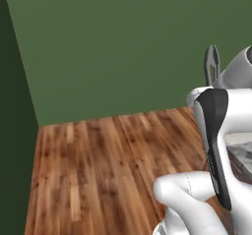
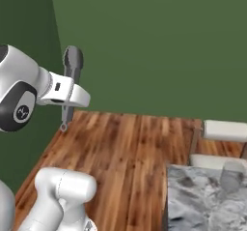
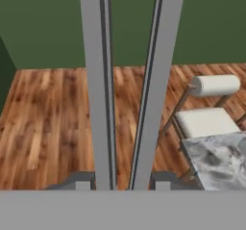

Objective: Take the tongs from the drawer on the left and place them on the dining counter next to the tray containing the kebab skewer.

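Note:
My gripper (image 3: 122,181) is shut on the tongs (image 3: 96,80). Their two long grey metal arms run straight up the middle of the hand view, between my dark fingertips (image 3: 80,181). From the right base view the tongs (image 2: 73,63) stand nearly upright in the gripper (image 2: 69,97), high above the wooden floor. From the left base view the tongs (image 1: 212,48) stick up above the gripper (image 1: 216,84). A corner of the marble-topped dining counter (image 2: 202,201) (image 3: 218,159) lies off to the right. The drawer and the tray are out of view.
A cream-cushioned chair (image 2: 224,128) (image 3: 206,121) stands against the counter's far edge. A clear glass (image 2: 233,174) sits on the marble. Green walls (image 1: 123,42) close the room ahead and on the left, with open wooden floor (image 1: 98,170) in front.

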{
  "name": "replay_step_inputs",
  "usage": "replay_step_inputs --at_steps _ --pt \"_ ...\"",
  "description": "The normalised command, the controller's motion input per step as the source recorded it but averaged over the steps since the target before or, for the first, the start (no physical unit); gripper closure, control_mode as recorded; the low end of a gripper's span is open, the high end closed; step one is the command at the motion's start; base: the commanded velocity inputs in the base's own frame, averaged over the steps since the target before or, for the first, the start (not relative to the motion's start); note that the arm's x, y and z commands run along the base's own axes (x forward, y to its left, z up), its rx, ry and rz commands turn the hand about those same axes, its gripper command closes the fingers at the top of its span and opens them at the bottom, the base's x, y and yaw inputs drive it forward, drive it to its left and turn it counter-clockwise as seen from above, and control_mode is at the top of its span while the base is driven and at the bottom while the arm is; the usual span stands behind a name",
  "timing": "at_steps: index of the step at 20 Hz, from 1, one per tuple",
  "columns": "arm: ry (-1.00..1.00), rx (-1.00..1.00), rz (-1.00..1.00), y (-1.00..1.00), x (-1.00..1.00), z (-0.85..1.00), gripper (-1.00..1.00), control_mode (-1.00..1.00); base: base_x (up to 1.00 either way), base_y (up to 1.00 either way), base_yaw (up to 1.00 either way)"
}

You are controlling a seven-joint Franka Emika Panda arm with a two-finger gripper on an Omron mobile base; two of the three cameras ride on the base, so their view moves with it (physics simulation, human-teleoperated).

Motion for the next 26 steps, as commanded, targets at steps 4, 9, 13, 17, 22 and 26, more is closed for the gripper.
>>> replay_step_inputs --at_steps 4,9,13,17,22,26 --pt "0.00 0.00 0.00 0.00 0.00 0.00 1.00 1.00 0.93 0.45 -0.26" --pt "0.00 0.00 0.00 0.00 0.00 0.00 1.00 1.00 0.65 0.40 -0.35" --pt "0.00 0.00 0.00 0.00 0.00 0.00 1.00 1.00 0.43 0.47 -0.50" --pt "0.00 0.00 0.00 0.00 0.00 0.00 1.00 1.00 0.08 0.53 -0.72" --pt "0.00 0.00 0.00 0.00 0.00 0.00 1.00 1.00 0.05 0.50 -0.80" --pt "0.00 0.00 0.00 0.00 0.00 0.00 1.00 1.00 0.17 0.59 -0.77"
